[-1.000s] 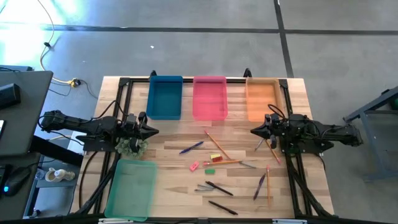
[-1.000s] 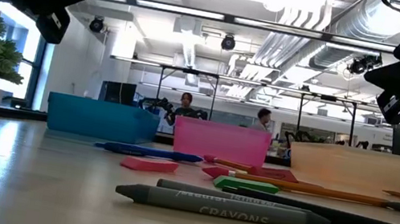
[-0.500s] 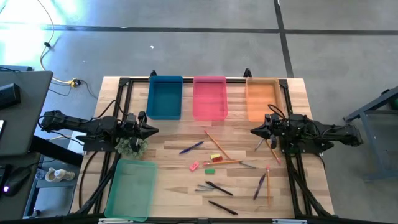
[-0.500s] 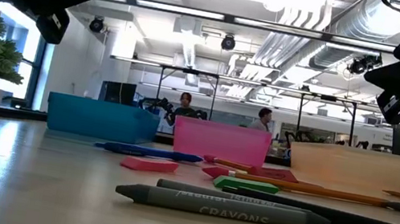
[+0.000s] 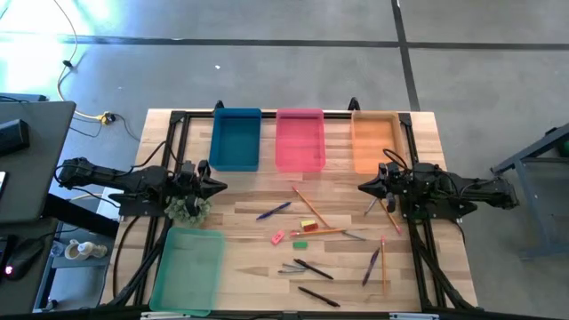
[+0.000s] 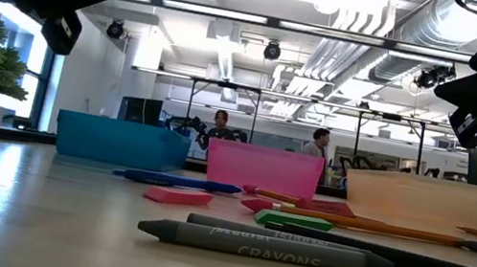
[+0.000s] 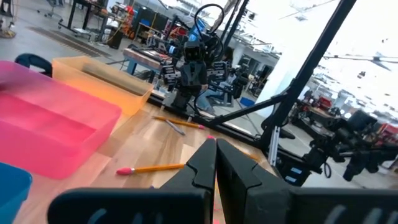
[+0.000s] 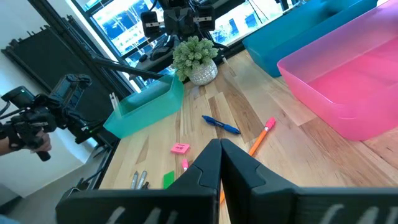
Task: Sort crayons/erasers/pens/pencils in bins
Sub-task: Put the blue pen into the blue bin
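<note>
We see a wooden table (image 5: pixel 258 200) with three bins in a row at its far edge: a blue bin (image 5: pixel 236 139), a pink bin (image 5: pixel 300 140) and an orange bin (image 5: pixel 372 142). A green bin (image 5: pixel 188 269) sits at the near left corner, with a small potted plant (image 5: pixel 188 208) just behind it. Pens (image 5: pixel 274 211), pencils (image 5: pixel 309 206), erasers (image 5: pixel 278 236) and grey crayons (image 5: pixel 293 267) lie scattered on the wood in the middle and to the right.

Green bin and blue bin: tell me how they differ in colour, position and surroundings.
The green bin is translucent green; the blue bin is solid blue. In the high view, the green bin sits alone at the near-left corner, while the blue bin stands in the far row beside the pink bin. A small potted plant stands just beyond the green bin; none is by the blue one. Both are shallow, rectangular, similar in size and hold nothing.
</note>
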`<act>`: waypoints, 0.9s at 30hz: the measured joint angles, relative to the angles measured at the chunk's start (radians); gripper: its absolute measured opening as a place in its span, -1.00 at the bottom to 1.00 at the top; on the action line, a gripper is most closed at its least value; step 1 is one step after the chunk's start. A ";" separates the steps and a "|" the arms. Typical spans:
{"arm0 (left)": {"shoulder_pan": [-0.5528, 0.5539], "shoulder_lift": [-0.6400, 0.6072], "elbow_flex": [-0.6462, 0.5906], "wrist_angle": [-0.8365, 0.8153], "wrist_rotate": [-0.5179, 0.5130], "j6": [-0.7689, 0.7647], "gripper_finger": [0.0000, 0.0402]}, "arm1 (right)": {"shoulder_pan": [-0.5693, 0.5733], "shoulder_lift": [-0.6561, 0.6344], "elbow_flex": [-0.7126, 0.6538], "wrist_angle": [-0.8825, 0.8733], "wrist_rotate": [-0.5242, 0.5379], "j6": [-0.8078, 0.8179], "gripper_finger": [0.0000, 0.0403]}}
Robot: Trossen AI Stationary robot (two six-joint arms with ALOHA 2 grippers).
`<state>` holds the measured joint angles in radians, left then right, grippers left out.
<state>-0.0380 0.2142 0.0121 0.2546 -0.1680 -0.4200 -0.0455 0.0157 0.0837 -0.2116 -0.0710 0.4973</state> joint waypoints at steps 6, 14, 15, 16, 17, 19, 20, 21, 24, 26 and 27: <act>0.000 0.000 0.000 0.016 -0.066 -0.131 -1.00 | 0.000 0.000 0.000 0.000 0.000 0.000 -1.00; 0.000 0.000 0.058 0.098 -0.157 -0.055 -1.00 | 0.000 0.000 0.000 0.000 0.000 0.000 -1.00; 0.000 0.000 0.076 0.094 -0.166 -0.024 -1.00 | 0.000 0.000 0.000 0.000 0.000 0.000 -1.00; 0.000 0.003 0.098 0.084 -0.175 0.004 -1.00 | 0.000 0.000 0.000 0.000 0.000 0.000 -1.00; 0.000 0.008 0.124 0.069 -0.182 0.033 -1.00 | 0.000 0.000 0.000 0.000 0.000 0.000 -1.00; 0.000 0.024 0.176 0.028 -0.190 0.091 -1.00 | 0.000 0.000 0.000 0.000 0.000 0.000 -1.00; 0.000 0.036 0.206 -0.004 -0.196 0.116 -1.00 | 0.000 0.000 0.000 0.000 0.000 0.000 -1.00; 0.000 0.051 0.235 -0.040 -0.203 0.139 -1.00 | 0.000 0.000 0.000 0.000 0.000 0.000 -1.00; 0.000 0.106 0.325 -0.162 -0.218 0.193 -1.00 | 0.000 0.000 0.000 0.000 0.000 0.000 -1.00; 0.000 0.148 0.382 -0.234 -0.228 0.208 -1.00 | 0.000 0.000 0.000 0.000 0.000 0.000 -1.00; 0.000 0.171 0.408 -0.261 -0.236 0.214 -1.00 | 0.000 0.000 0.000 0.000 0.000 0.000 -1.00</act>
<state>-0.0380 0.3853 0.4203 -0.0068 -0.4039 -0.2062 -0.0452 0.0156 0.0837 -0.2116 -0.0710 0.4973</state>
